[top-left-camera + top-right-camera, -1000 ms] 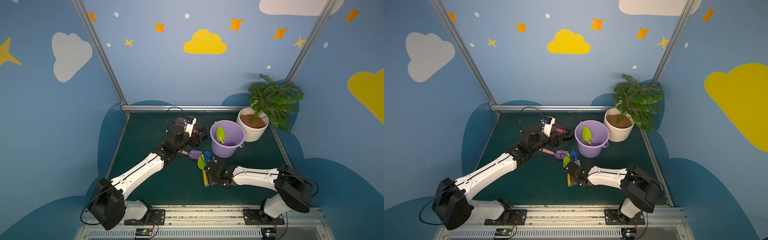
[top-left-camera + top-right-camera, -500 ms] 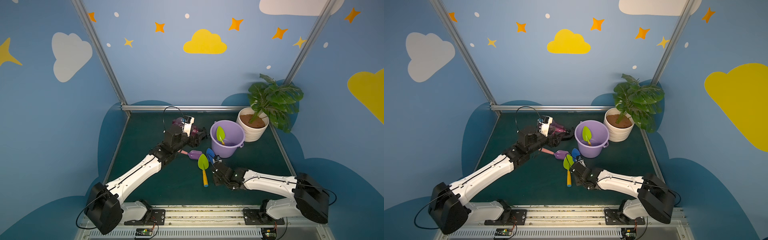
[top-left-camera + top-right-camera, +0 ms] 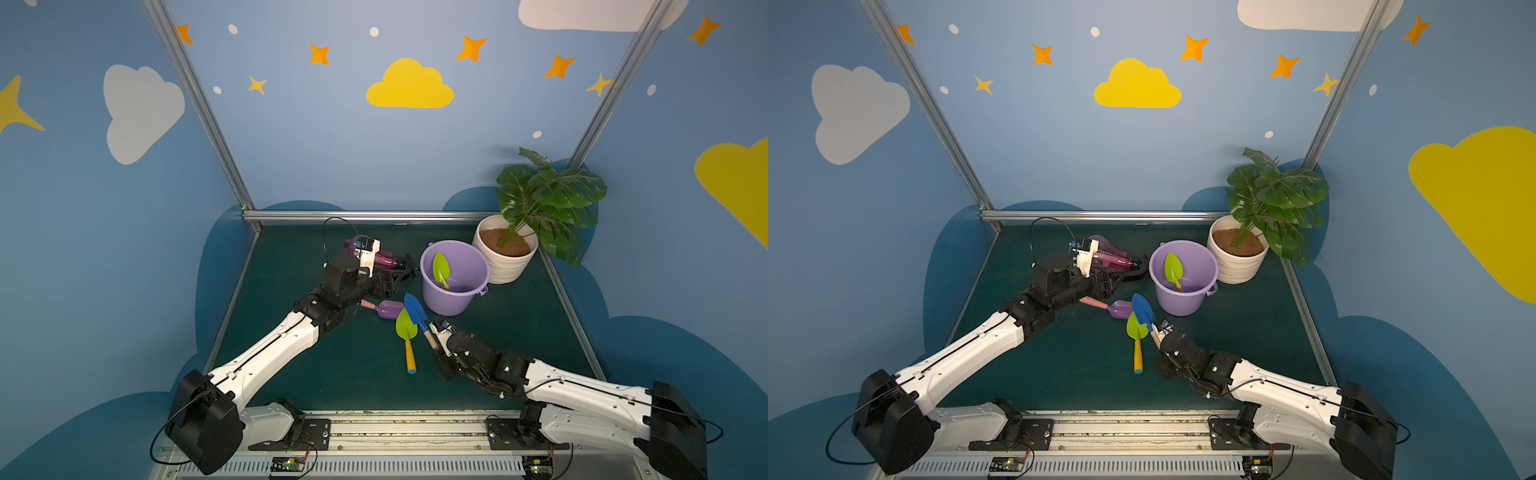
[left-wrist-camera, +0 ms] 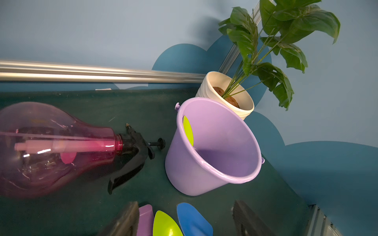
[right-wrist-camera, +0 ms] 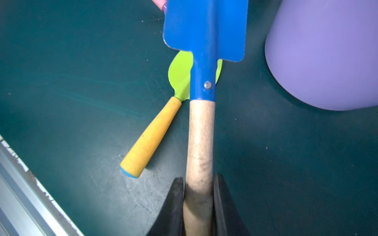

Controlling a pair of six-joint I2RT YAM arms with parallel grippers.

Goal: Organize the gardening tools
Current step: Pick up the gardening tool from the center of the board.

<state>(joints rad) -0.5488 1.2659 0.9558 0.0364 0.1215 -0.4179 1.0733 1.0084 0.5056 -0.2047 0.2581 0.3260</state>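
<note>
Blue shovel is the tool in hand: your right jaws pinch the tail of its wooden handle. Its blade reaches out ahead of them, crossing over the blade of the green shovel that lies on the bench. The lilac bucket stands ahead of those jaws and off to one side, with a second green shovel already in it. I judge that carrying the blue one there is your step.

You hold it far back on the handle, so expect the blade to droop or swing. Lift clear of the green blade before you travel, and release only once the tool is inside the rim.

Your left jaws stand spread and empty, with the purple shovel just ahead of them and the spray bottle on its side beside them. Keep them out of the blue blade's path.

Against a second ago, your right arm's elbow has swung out and lower, and more of the blue blade shows. The green shovel on the bench sits where it was, and your left jaws have drawn back a little.
</note>
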